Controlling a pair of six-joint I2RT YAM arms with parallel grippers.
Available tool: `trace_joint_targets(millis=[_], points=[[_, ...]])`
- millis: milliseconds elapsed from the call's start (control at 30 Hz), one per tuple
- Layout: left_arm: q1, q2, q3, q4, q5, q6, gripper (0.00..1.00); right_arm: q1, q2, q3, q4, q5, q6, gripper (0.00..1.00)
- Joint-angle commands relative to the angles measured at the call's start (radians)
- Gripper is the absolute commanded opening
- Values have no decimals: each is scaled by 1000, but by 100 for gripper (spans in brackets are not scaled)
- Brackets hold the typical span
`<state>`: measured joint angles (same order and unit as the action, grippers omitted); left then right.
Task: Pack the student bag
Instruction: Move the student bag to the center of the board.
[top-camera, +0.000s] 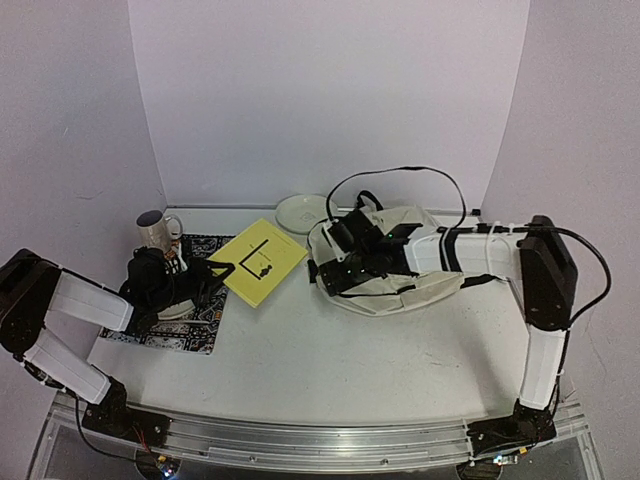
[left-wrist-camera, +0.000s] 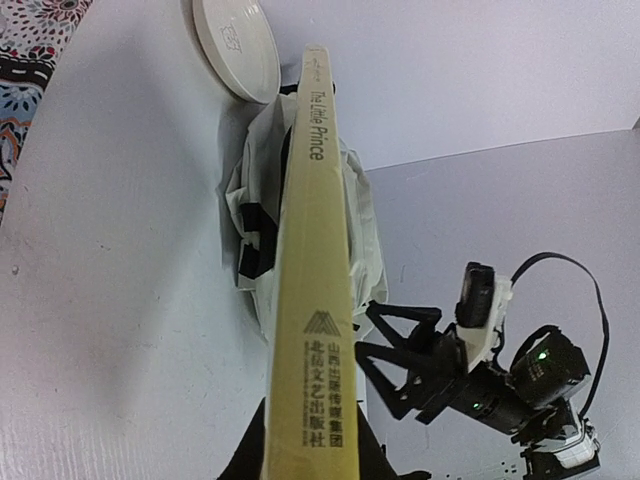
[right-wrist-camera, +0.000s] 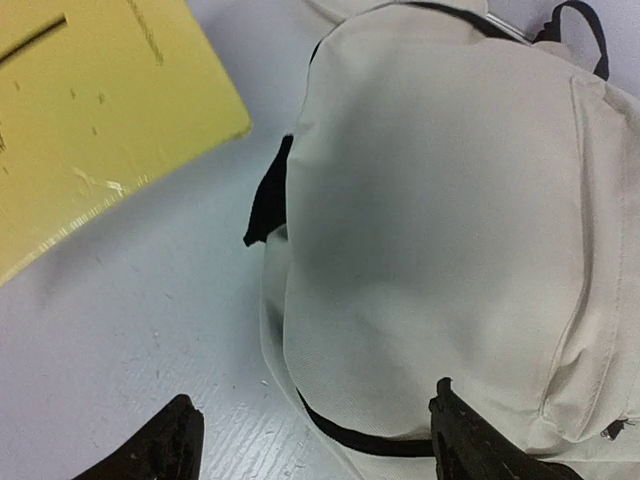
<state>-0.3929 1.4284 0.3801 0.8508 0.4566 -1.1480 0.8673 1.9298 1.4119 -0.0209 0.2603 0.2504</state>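
From above, the student bag (top-camera: 385, 298) lies toward the desk's (top-camera: 330, 350) far right corner. The left gripper (top-camera: 212, 270) pinches the yellow book (top-camera: 262, 260).

Left wrist: the yellow book (left-wrist-camera: 315, 250) aims at the student bag (left-wrist-camera: 255, 170).

Right wrist: the right gripper (right-wrist-camera: 320, 445) hangs spread wide over the student bag (right-wrist-camera: 430, 200). No opening shows, so the book might bump it and slip.

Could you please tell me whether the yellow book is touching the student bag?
Apart: the right wrist view shows bare table between yellow book and student bag.

Free tabletop (top-camera: 380, 350) (near side) before student bag (top-camera: 440, 283)
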Motion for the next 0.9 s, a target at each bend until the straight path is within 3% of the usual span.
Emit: trace_joint_targets(millis=[0,267,467,600,667,867], points=[[42,-50,55,62,67,44,0,22,118,142,-130,180,-91,78],[57,-108,44,-18,59,88,0,27,298,281,-197,369,-158,73],[57,-150,60,-97,49,116,0,59,283,175,-209,385,-209,33],[57,-170,59,-123,51,123,0,119,205,67,-198,299,-225,5],[57,-180,57,-132,57,123,0,148,150,4,-188,240,-219,0],[57,-231,44,-170,73,132,0,200,-64,-199,-171,121,-183,0]])
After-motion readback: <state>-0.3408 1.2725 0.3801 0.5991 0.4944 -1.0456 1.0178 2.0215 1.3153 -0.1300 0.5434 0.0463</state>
